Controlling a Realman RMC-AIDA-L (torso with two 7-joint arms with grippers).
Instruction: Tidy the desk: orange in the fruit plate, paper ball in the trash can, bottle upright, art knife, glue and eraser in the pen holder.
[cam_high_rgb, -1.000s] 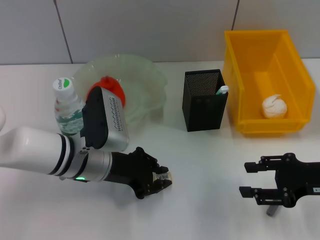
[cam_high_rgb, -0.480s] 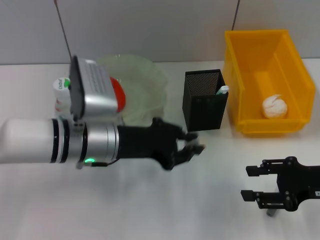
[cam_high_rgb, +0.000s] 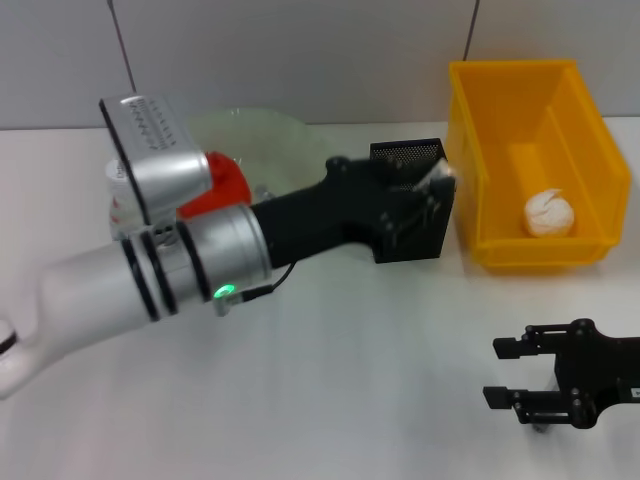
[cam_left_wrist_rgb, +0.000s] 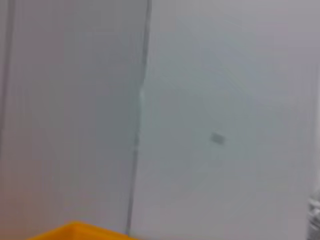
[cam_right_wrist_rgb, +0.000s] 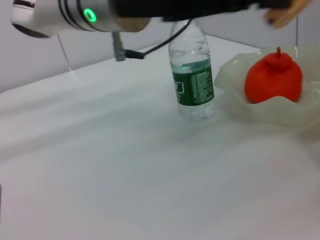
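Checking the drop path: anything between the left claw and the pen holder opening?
Nothing visible. The left claw is at the pen holder's top rim, by the opening; the trash can stands apart beside it.

We find the fruit plate (cam_high_rgb: 290, 150) at the rear left of the table (cam_high_rgb: 380, 380), with the orange (cam_high_rgb: 215, 180) in it. The bottle (cam_right_wrist_rgb: 192, 75) stands upright just beside the plate, on its left. The pen holder (cam_high_rgb: 408, 200) stands right of the plate, and the trash can (cam_high_rgb: 535, 165) right of the holder, with the paper ball (cam_high_rgb: 550, 213) in it. Our left gripper (cam_high_rgb: 425, 195) is over the holder's mouth. Our right gripper (cam_high_rgb: 515, 385) is at the front right, well apart.
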